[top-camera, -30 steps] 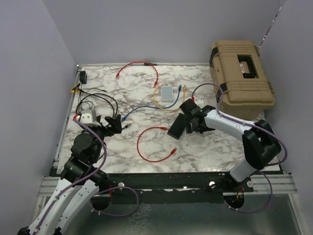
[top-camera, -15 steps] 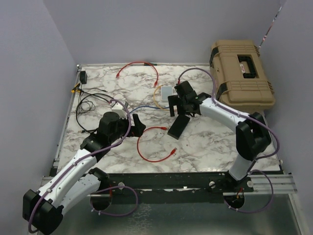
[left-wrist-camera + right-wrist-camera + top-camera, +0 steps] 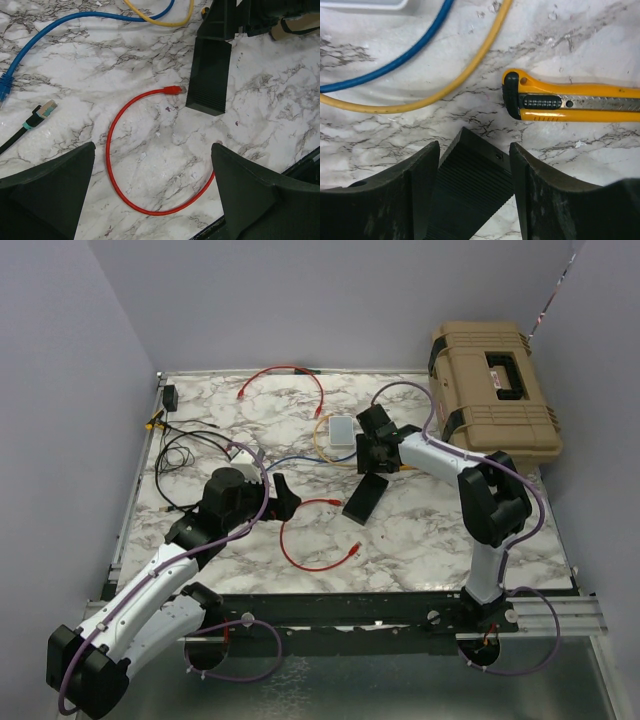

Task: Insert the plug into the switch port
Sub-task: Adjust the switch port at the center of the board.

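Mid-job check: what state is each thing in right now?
Switch: flat on the table, no cable attached.
Right gripper: closing on the switch's end.
Left gripper: open, empty, over the red cable.
Red cable: loose, its plug lying unplugged beside the switch.
Tan case: lid shut.

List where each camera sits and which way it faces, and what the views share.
Top external: fixed above and behind the arms, looking down on the table; both arms show, with left gripper and right gripper.
Left wrist: on the left arm, looking down at the red cable and switch; its two fingers fill the bottom corners.
Right wrist: on the right arm, close over the knife, blue cable and yellow cable; its fingers flank the switch's end.
Shared: the switch shows in all three.
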Tool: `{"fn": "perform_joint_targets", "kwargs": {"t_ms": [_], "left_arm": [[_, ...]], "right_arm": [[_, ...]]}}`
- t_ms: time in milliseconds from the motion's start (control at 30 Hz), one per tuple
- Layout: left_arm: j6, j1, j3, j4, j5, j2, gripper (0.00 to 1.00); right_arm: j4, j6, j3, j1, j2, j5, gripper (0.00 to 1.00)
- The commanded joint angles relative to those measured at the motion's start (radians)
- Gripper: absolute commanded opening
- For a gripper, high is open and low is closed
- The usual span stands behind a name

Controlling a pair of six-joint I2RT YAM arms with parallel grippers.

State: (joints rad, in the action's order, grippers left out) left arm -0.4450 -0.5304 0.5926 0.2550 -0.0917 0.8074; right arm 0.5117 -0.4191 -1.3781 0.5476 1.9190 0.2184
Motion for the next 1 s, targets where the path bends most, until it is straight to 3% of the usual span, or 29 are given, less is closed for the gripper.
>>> {"fn": "perform_joint_targets", "kwargs": {"t_ms": [0, 333, 633, 733, 900, 967], "left_arm": [[0.002, -0.003, -0.003, -0.032, -0.035, 0.004, 0.99], [-0.003, -0.003, -0.009, -0.046, -0.071, 0.011, 0.99], [0.000, -0.004, -0.008, -0.054, -0.108, 0.037, 0.99], [0.012, -0.004, -0.007, -0.051, -0.101, 0.026, 0.99], [0.083, -0.003, 0.034, 0.007, -0.067, -0.019, 0.99], [0.122, -0.003, 0.050, 0.019, -0.050, -0.037, 0.99]], "right_arm": [[-0.015, -0.066, 0.072, -0.007, 0.010, 0.047, 0.60], [-0.002, -0.211, 0.344, -0.012, -0.160, 0.078, 0.57], [-0.040, -0.324, 0.602, -0.011, -0.446, -0.051, 0.59], [-0.008, -0.283, 0.628, -0.009, -0.541, -0.061, 0.66], [0.100, -0.145, 0.586, 0.010, -0.711, -0.086, 0.89], [0.163, -0.122, 0.558, 0.022, -0.736, -0.107, 0.94]]}}
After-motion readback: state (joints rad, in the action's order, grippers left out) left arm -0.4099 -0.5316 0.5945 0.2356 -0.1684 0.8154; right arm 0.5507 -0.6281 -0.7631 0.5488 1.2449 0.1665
